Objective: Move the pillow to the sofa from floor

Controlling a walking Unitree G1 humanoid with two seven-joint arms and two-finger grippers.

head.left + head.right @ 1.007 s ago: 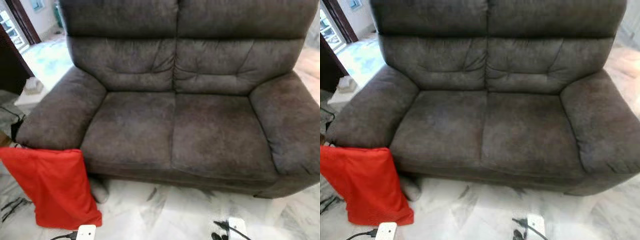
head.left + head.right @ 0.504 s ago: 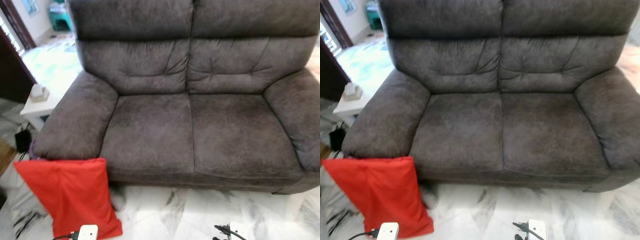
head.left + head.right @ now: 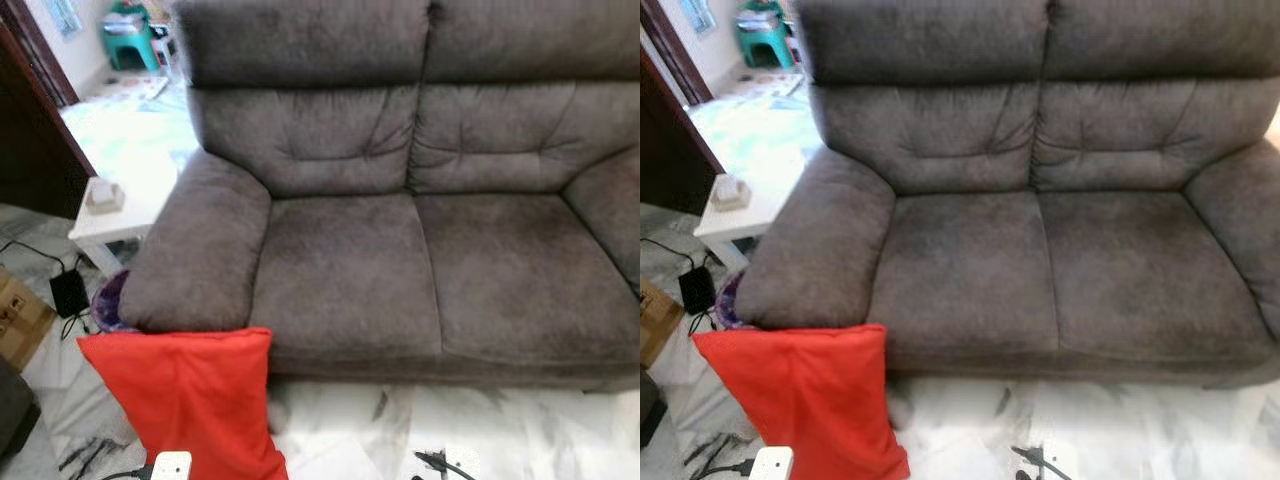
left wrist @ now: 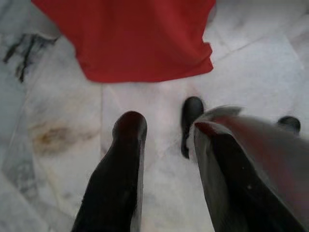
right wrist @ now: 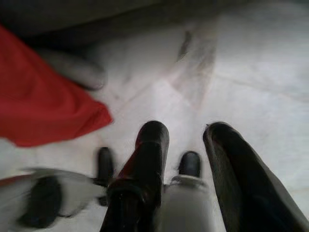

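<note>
A grey two-seat sofa (image 3: 400,250) is seen from the front, and everything else is placed from it. The red pillow (image 3: 190,400) is stood on the white marble floor (image 3: 1120,430), leaned against the front of the sofa's left armrest (image 3: 195,260), its upper edge touching the armrest's lower front. Both seat cushions of the sofa are bare. To the left of the armrest a small white side table (image 3: 120,210) is set, with a small box (image 3: 103,195) on it; below the table a black adapter with cables (image 3: 68,293) is laid on the floor, and a cardboard box (image 3: 22,320) is further left. A green stool (image 3: 128,42) is seen behind the sofa's left end. A white part of the robot's own arm is seen in front of the pillow. In the left wrist view, the left gripper (image 4: 166,135) is held above the floor just short of the pillow's lower edge; its fingers are parted by a moderate gap, nothing is gripped and nothing is touched. In the right wrist view, the right gripper (image 5: 186,140) is likewise held above the floor, near the pillow's corner and the sofa's base; its two black fingers (image 5: 152,145) are spread a moderate way apart, empty and touching nothing.
</note>
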